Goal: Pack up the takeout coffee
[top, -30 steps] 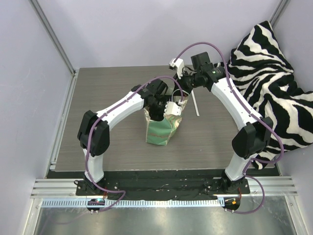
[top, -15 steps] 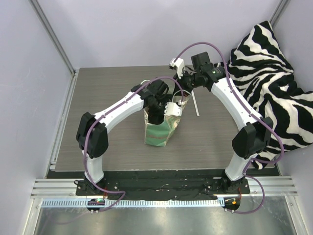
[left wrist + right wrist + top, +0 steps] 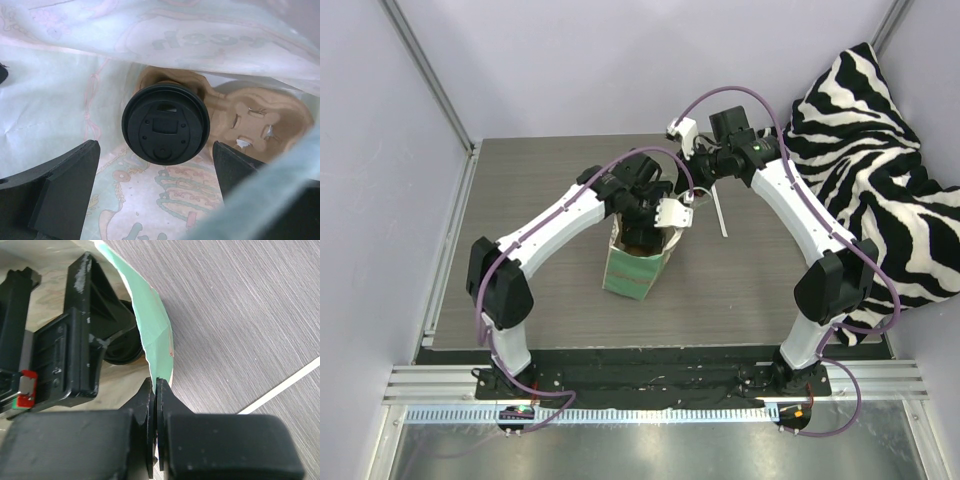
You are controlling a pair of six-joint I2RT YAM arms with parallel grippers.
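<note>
The mint-green paper bag (image 3: 636, 268) stands upright about mid-worktop, slightly nearer the near edge, with bare grey wood-grain worktop (image 3: 520, 200) on its left and behind it towards the far edge. A zebra-striped cushion (image 3: 880, 170) crowds the right edge and far right corner. A thin white stick (image 3: 720, 212) lies on the worktop just right of the bag, under the right arm. The left gripper (image 3: 640, 235) reaches down into the bag's mouth with its jaws spread wide, touching nothing. In the left wrist view its fingers (image 3: 65, 185) stand either side of the takeout coffee (image 3: 165, 129), clear of it. The cup stands upright at the bottom of the bag, its long axis vertical and its black lid facing straight up. It sits in one well of the moulded-pulp carrier (image 3: 260, 122), whose other well lies to the right in that view. The overhead camera shows not the cup, only the bag's rim and a bit of the brown carrier inside. The right gripper (image 3: 156, 385) is pinched together on the bag's top edge (image 3: 155, 335), a grip only its own wrist camera shows plainly.
</note>
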